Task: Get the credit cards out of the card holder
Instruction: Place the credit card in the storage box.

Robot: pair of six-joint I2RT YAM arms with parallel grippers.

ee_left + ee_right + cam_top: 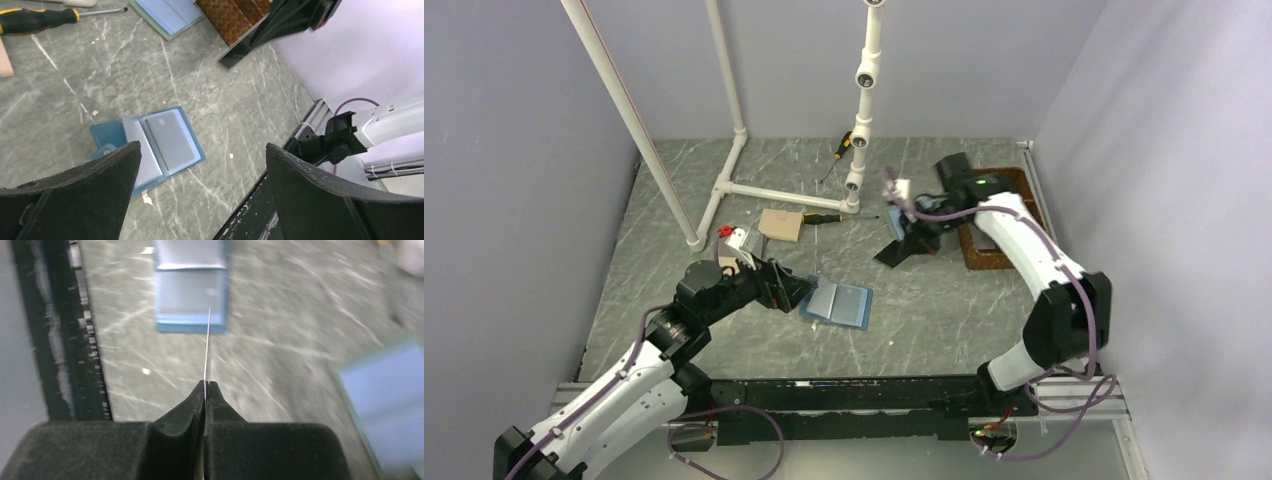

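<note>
The card holder (838,303) lies open on the table, medium-blue inside up. In the left wrist view the card holder (150,145) shows a silvery grey credit card (172,140) lying on its right half. My left gripper (796,289) is open and empty, well above the table just left of the holder; its fingers (75,195) frame the holder's near edge. My right gripper (896,250) hangs above the table farther back right. It is shut on a thin credit card (207,340) seen edge-on, with the card holder (190,290) beyond it.
A paler blue-grey folder (167,15) lies open by a brown woven tray (986,250) at back right. A tan block (781,224), screwdrivers (822,217) and a white pipe frame (724,185) stand behind. The black rail (864,392) runs along the near edge.
</note>
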